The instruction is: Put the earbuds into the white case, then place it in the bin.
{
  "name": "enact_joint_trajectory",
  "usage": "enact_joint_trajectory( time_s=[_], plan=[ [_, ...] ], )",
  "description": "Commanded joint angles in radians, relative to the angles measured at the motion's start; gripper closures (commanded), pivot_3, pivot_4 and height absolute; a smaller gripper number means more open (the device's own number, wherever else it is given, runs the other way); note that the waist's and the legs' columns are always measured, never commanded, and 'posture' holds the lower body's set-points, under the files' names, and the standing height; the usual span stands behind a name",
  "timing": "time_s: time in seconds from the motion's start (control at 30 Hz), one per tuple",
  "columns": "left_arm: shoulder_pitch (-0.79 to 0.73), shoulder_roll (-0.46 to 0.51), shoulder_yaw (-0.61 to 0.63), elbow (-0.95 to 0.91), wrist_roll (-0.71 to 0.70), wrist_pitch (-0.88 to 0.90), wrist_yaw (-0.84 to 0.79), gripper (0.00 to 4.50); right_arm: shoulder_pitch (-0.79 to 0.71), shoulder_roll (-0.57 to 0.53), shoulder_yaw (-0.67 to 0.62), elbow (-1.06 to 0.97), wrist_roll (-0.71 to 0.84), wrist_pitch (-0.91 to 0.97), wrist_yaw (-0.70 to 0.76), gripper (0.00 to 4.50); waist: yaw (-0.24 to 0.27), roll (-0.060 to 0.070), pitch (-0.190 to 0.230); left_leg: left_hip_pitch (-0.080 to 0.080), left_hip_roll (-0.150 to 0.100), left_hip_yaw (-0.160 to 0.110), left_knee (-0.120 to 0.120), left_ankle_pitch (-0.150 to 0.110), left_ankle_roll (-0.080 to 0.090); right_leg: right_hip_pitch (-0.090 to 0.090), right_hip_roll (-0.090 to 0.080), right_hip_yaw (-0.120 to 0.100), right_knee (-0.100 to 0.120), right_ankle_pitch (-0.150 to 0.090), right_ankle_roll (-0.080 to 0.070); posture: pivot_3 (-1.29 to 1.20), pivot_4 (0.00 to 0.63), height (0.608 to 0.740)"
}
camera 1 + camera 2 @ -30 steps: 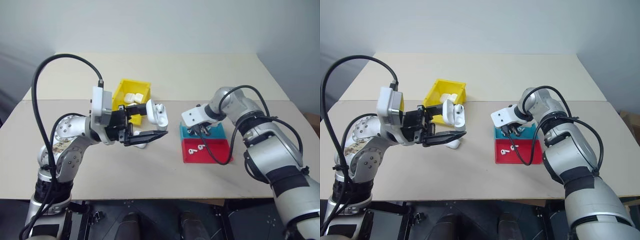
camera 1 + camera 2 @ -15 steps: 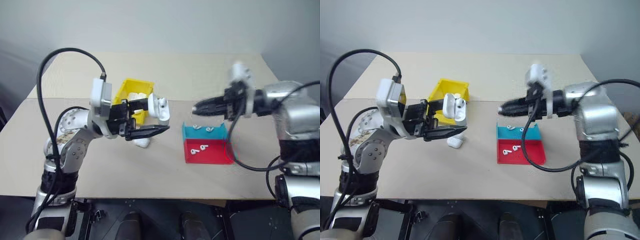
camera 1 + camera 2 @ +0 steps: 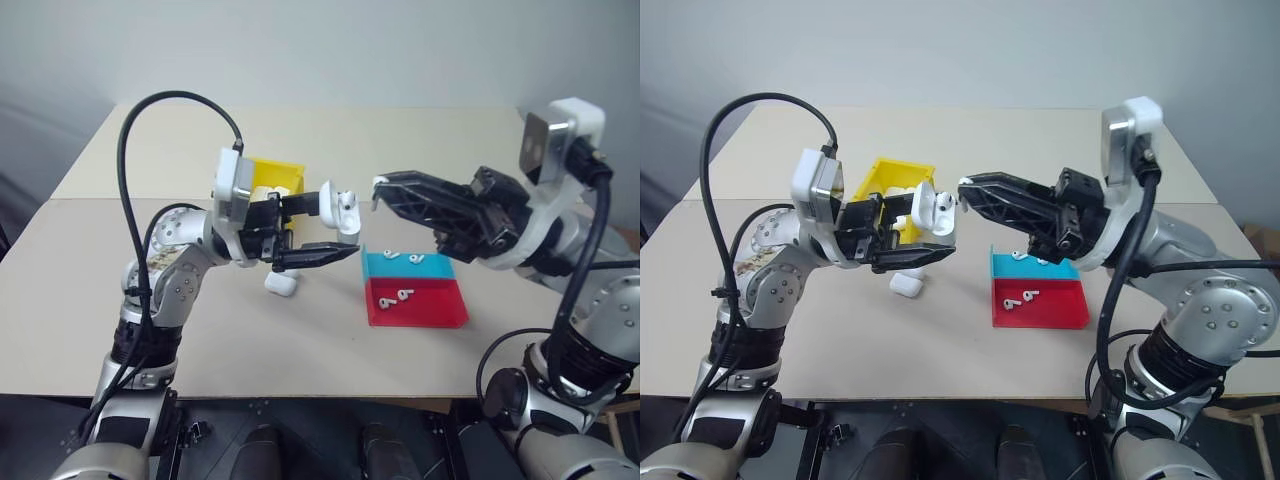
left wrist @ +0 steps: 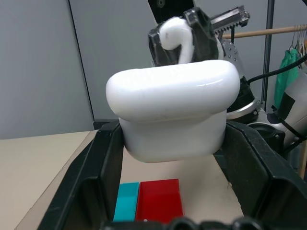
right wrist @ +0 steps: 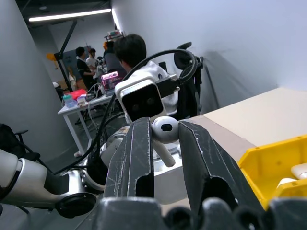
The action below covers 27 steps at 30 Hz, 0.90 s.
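2 claws meet above the middle of the bench. The left claw (image 3: 322, 226) is clamped on the open white case (image 3: 338, 209), holding it up in the air; the right claw (image 3: 965, 186) pinches 1 of the earbuds (image 5: 164, 130) by its head, stem toward the case. Both pieces look light, hard and glossy, so likely slippery; gripping the bud's bulb and the case's flat sides seems safest. The bin (image 3: 883, 179) sits behind the left claw.

Even soft room light, faint shadows on table (image 3: 330, 150); wrist views' foregrounds blurred
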<state>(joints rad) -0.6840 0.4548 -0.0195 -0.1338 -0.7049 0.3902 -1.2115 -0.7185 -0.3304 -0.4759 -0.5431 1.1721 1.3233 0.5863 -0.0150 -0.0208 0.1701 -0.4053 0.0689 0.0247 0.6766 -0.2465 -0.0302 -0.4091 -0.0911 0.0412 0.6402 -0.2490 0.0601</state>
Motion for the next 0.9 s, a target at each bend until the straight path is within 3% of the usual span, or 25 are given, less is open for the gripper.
enact_joint_trajectory(
  time_s=[0.03, 0.73, 0.77, 0.9],
  plan=[
    [-0.025, -0.003, 0.005, -0.009, 0.0, -0.02, -0.016, 1.7, 0.002, -0.016, 0.033, -0.021, 0.075, -0.062, -0.064, 3.9, 0.0, 0.0, 0.0, 0.0, 0.0, 0.0, 0.0, 0.0, 0.0, 0.0, 0.0, 0.0, 0.0, 0.0, 0.0, 0.0, 0.15, 0.74],
    [-0.019, -0.007, 0.015, -0.018, 0.021, -0.033, -0.014, 1.7, 0.092, -0.215, 0.231, -0.027, 0.174, -0.247, -0.121, 3.9, 0.0, 0.0, 0.0, -0.001, 0.0, 0.0, 0.0, 0.0, 0.0, 0.0, 0.0, 0.0, -0.004, 0.0, 0.0, 0.0, 0.15, 0.74],
    [-0.02, -0.008, 0.016, -0.018, 0.021, -0.032, -0.015, 1.7, 0.092, -0.223, 0.238, -0.025, 0.172, -0.253, -0.127, 3.18, 0.0, 0.0, 0.0, -0.001, 0.0, 0.0, 0.0, 0.0, 0.0, 0.0, 0.0, 0.0, -0.004, 0.0, 0.0, 0.0, 0.15, 0.74],
    [-0.02, -0.01, 0.016, -0.025, 0.02, -0.028, -0.012, 1.7, 0.095, -0.255, 0.252, -0.022, 0.175, -0.27, -0.151, 1.97, 0.001, 0.0, 0.0, -0.001, 0.0, 0.0, 0.0, 0.0, 0.0, 0.0, 0.0, 0.0, -0.005, 0.0, 0.0, 0.0, 0.15, 0.74]
  ],
)
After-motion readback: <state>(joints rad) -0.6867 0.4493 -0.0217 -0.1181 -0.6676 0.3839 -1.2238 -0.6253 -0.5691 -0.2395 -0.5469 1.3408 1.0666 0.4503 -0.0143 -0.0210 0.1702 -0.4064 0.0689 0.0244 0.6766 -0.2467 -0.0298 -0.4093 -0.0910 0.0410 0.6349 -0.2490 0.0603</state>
